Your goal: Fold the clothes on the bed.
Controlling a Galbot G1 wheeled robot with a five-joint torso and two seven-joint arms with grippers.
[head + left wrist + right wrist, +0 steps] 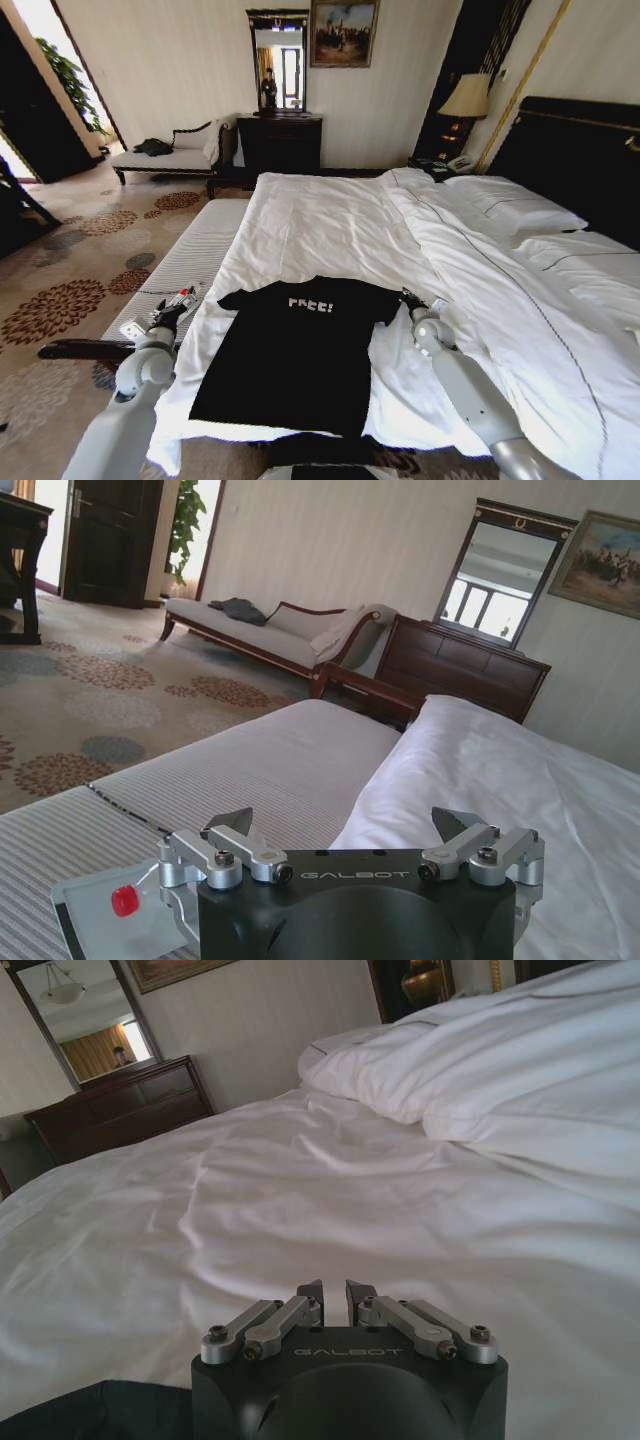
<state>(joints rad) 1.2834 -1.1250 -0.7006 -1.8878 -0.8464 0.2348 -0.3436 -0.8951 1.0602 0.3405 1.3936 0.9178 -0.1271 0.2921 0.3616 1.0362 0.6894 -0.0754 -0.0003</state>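
The black short-sleeved T-shirt with white "FREE!" lettering (295, 355) lies flat and spread out, chest up, near the foot edge of the big white-sheeted bed (330, 225). Left hand (176, 303) hovers beside the left sleeve, over the pale striped bench (190, 260), fingers spread wide and holding nothing. Right hand (411, 299) sits just by the right sleeve, fingers nearly pinched together with only a sliver between them, nothing gripped. That shirt looks light, limp cotton, sure to sag and crease; sleeve hems or shoulder seams seem the best places to pinch.
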